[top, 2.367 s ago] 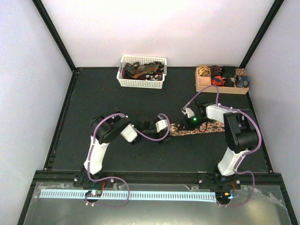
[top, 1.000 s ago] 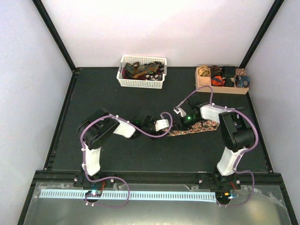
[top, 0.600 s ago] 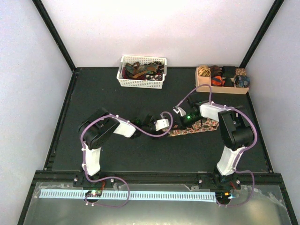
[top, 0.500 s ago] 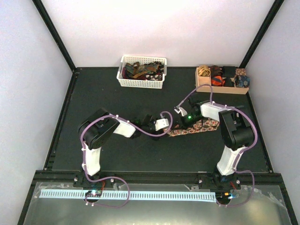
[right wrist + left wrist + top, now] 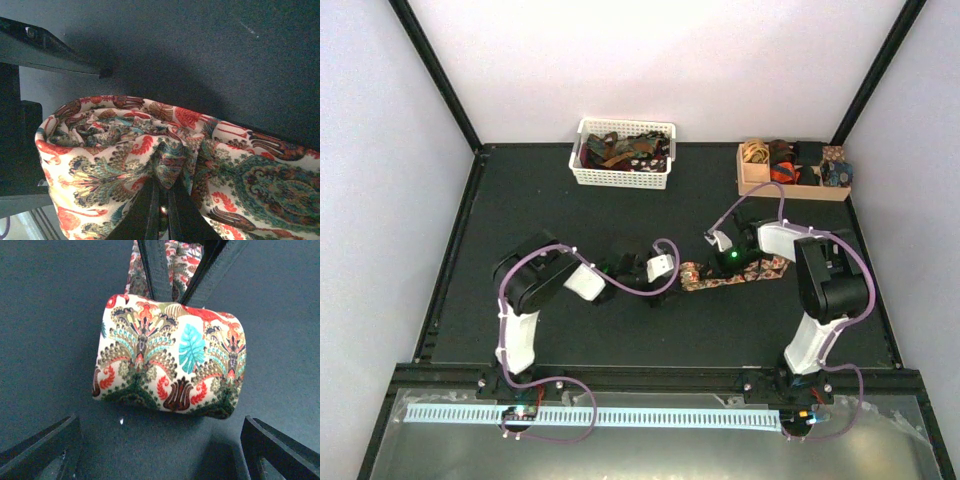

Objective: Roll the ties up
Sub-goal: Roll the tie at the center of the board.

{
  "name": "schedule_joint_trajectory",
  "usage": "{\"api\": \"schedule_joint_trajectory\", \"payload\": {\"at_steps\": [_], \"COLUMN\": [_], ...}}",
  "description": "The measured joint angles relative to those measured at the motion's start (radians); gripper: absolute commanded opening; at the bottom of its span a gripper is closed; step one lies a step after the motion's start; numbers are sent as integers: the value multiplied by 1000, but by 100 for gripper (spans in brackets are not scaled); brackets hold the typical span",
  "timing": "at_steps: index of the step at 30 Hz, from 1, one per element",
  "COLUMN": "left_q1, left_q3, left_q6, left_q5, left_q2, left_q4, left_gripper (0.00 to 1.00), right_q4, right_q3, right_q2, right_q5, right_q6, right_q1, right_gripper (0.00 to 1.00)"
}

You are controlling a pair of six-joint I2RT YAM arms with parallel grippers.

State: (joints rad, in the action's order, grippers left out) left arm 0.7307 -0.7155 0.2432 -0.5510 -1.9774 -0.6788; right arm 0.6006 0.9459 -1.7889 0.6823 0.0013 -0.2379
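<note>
A floral tie [image 5: 735, 274] in red, green and beige lies on the black mat, its left end wound into a short roll [image 5: 170, 357]. My right gripper [image 5: 161, 207] is shut on a fold of the tie [image 5: 125, 145] just behind the roll; its dark fingers [image 5: 156, 270] show at the top of the left wrist view. My left gripper [image 5: 160, 425] is open, its fingers [image 5: 45, 450] spread wide on either side in front of the roll, not touching it. In the top view the left gripper [image 5: 673, 279] sits left of the roll [image 5: 692, 274] and the right gripper [image 5: 708, 268] is right of it.
A white slatted basket [image 5: 586, 172] with several loose ties stands at the back centre. A tan wooden compartment box [image 5: 758, 184] holding rolled ties stands at the back right. Black frame posts and mat edges bound the area.
My right gripper is about where it was. My left gripper has drawn back slightly to the left.
</note>
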Motion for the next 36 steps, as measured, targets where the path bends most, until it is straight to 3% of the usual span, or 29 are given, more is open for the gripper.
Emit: {"api": "schedule_joint_trajectory", "payload": {"at_steps": [6,9,15,21,26,29,34,36], "left_q1": [15,18,32,41,41,41,41,41], "left_q3": [-18,-35,-81,-83,-80,-78,-67,-66], "left_q6": [-66,-76,-70,-42,-18,3,46,63], "left_q5": [-15,-14,-13,-9,3,11,24,28], "left_q2": [-99,-154,-199,-200,-166,-128,-80,-65], "left_q4": [-192,-289,-324,-311,-248,-169,-77,-45], "left_gripper": [89,82,73,51,38,36,36,36], "right_q4": [-15,-20,-26,-39,-45,-39,37,72], "right_q3": [-6,-6,-6,-6,-6,-6,33,57], "right_q2": [0,-12,-18,-28,-29,-29,-28,-27], "right_q5": [-11,2,16,38,67,83,79,79], "right_q6": [1,4,7,20,30,33,-12,-35], "right_q1": [-1,1,4,4,3,2,24,49], "right_gripper": [1,1,1,1,15,26,32,39]}}
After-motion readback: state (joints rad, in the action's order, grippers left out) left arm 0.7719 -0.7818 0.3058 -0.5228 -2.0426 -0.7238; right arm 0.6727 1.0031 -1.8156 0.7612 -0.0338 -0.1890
